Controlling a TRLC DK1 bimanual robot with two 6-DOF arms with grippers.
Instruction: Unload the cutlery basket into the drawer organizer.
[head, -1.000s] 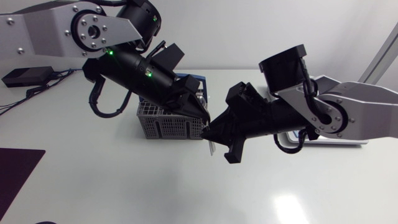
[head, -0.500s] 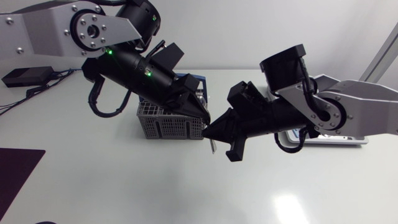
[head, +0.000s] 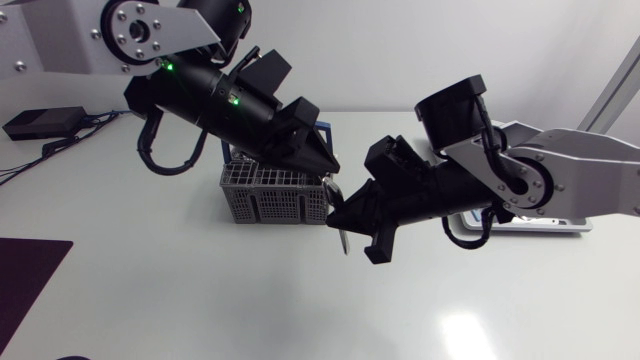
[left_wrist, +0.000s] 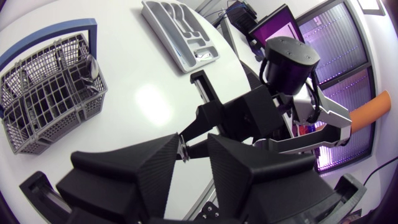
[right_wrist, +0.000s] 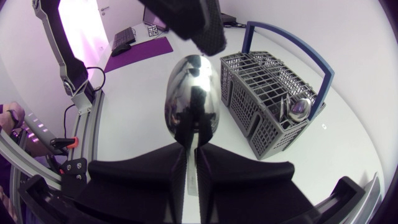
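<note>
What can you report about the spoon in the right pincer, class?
The spoon is polished, mirror-like metal, and its oval bowl reflects dark shapes. The right pincer is shut on its neck, with the bowl standing ahead of the fingers and the handle sticking out below them. It hangs above the table, beside the grey basket, close to the left pincer.

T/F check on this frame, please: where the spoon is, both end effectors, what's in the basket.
1. The right end effector is shut on a spoon. True.
2. The basket is empty. False: cutlery stands in one corner.
3. The basket has a blue handle. True.
4. The spoon lies in the organizer. False: it is held over the table, beside the basket.
5. The left end effector is down inside the basket. False: it hangs above the basket, close to the right one.
</note>
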